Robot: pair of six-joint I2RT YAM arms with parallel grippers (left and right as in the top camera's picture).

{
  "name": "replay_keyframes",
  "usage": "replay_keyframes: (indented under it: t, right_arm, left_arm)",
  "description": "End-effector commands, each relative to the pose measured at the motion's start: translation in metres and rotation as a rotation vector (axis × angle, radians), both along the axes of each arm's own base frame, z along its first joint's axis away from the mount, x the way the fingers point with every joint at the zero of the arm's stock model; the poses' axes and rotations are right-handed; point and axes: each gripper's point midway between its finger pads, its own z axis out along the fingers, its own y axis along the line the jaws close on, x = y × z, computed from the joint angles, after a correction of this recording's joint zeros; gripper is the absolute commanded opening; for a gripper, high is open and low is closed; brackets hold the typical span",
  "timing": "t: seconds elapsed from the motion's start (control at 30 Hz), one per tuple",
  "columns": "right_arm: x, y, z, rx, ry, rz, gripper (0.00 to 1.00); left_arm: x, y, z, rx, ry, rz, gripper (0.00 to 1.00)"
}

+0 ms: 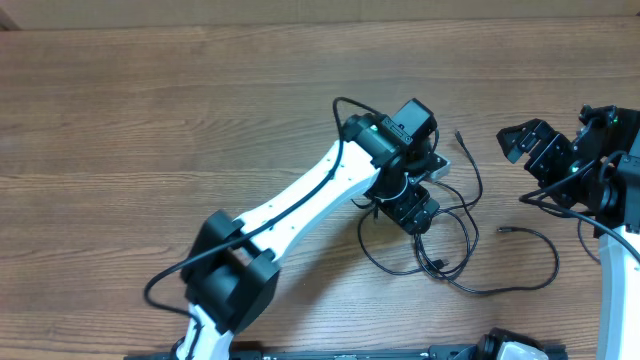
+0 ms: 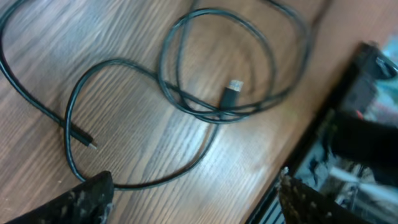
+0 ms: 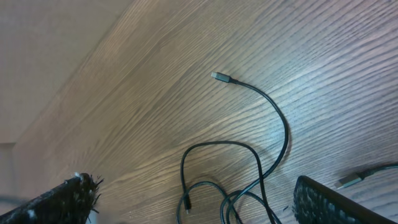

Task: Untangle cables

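Looking down on the cables (image 1: 437, 262), lying in a loose tangle on the wooden table (image 1: 150, 100), right of centre and partly beneath the left gripper (image 1: 413, 210). Holding nothing in that gripper, with fingers (image 2: 87, 199) spread wide above overlapping coils (image 2: 186, 102), a USB plug (image 2: 231, 94) resting inside them and a slim plug tip (image 2: 84, 138) off to one side. Right gripper (image 1: 528, 143) off to the right of the pile, likewise parted and empty, aimed at a stray strand ending in a silver-tipped connector (image 3: 219, 76). Judging by this, not yet separated, and still at the stage of choosing a strand. Risk of closing on two crossed strands at once at the overlapping coils, and so dragging the whole bundle instead of freeing one cord. Risk too of drawing the loops into a tighter knot by pulling a plug end the wrong way through them. Possible as well to sweep slack over the near table edge with a long pull. Safer to start from a free end lying well apart from the crossings
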Motion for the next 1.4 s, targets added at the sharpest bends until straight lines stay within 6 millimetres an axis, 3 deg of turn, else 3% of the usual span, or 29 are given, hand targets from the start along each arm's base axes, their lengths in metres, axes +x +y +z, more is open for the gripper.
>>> replay_keyframes:
  t: [0.0, 0.1, 0.27, 0.77, 0.9, 1.07, 1.2, 1.37]
  right_arm:
    - [0.001, -0.003, 0.004, -0.001, -0.011, -0.024, 1.00]
    - [0.001, -0.003, 0.004, -0.001, -0.010, -0.024, 1.00]
    - [0.001, -0.003, 0.004, -0.001, -0.009, -0.024, 1.00]
    - [0.001, -0.003, 0.004, 0.000, -0.006, -0.024, 1.00]
    - [0.000, -0.003, 0.003, 0.001, -0.002, -0.023, 1.00]
    - [0.000, -0.003, 0.003, 0.001, -0.003, -0.023, 1.00]
    - [0.000, -0.003, 0.003, 0.001, -0.002, -0.023, 1.00]
    - [0.000, -0.003, 0.003, 0.001, -0.001, -0.023, 1.00]
  left_arm:
    - [0.003, -0.001, -0.022, 0.052, 0.063, 0.103, 0.91]
    - [-0.005, -0.013, -0.036, 0.028, 0.124, 0.084, 0.94]
    - [-0.017, -0.028, -0.057, 0.019, 0.184, 0.058, 0.89]
    - [-0.006, -0.044, -0.089, 0.037, 0.193, 0.162, 0.92]
    - [-0.008, -0.043, -0.103, 0.056, 0.216, 0.163, 0.85]
    - [-0.006, -0.045, -0.104, 0.053, 0.215, 0.183, 0.78]
    - [-0.004, -0.047, -0.104, 0.044, 0.210, 0.184, 0.59]
    - [-0.004, -0.048, -0.103, 0.041, 0.208, 0.184, 0.12]
